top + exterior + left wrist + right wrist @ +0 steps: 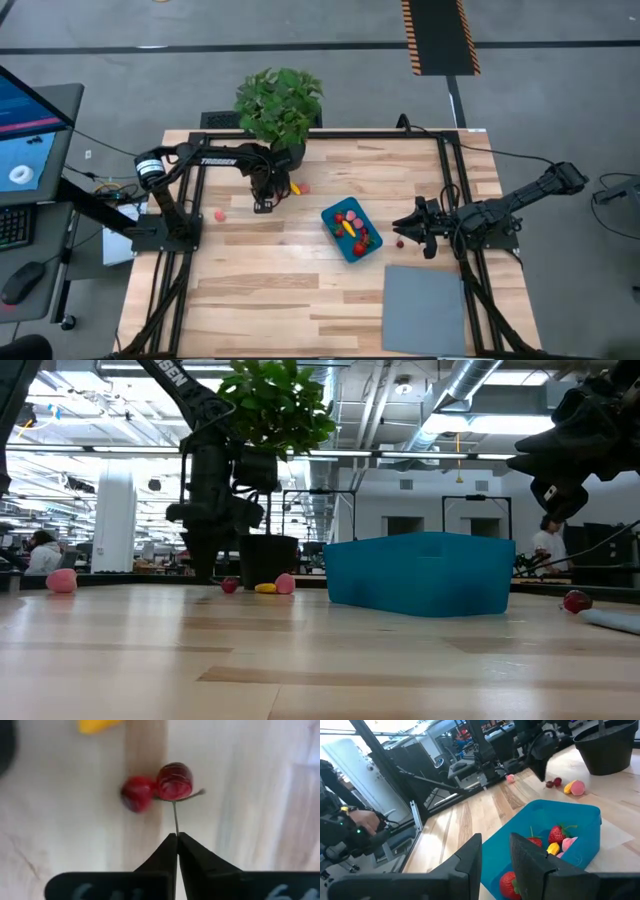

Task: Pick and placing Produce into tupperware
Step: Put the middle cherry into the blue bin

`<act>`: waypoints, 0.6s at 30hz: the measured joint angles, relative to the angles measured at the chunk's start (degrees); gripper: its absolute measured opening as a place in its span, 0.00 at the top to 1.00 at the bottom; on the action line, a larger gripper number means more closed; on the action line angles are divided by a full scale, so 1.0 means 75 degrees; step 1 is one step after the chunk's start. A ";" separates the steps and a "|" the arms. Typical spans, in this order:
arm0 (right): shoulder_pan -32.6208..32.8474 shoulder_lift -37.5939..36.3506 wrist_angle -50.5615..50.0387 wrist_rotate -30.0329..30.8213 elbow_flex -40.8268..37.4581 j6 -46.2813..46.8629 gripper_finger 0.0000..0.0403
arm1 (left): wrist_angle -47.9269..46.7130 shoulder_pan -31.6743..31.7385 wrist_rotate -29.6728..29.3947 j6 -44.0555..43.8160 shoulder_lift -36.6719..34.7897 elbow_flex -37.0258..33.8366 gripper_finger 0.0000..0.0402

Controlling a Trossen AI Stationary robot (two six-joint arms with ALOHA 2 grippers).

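Cherries (159, 787), a red pair on the table near the potted plant (279, 100), are what the left gripper (177, 838) is after: its fingers are clenched on the thin stem only, fruit dangling beyond the tips. A yellow piece (295, 187) and a pink piece (305, 187) lie just beside them; another pink piece (219, 214) sits apart. Tupperware (351, 229) mid-table already has strawberries and other bits. Right gripper (495, 852) hovers by the tub, partly spread, holding nothing; one red piece (399, 241) lies near it. Risk: stem grip is weak, so it could slip or snap on lift and the swinging cherries drop short of the tub.
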 joint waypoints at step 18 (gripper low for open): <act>0.0000 0.0000 0.0000 0.0000 0.0000 0.0117 0.70 | -0.0057 -0.1526 0.0389 -0.1100 -0.0860 -0.0205 1.00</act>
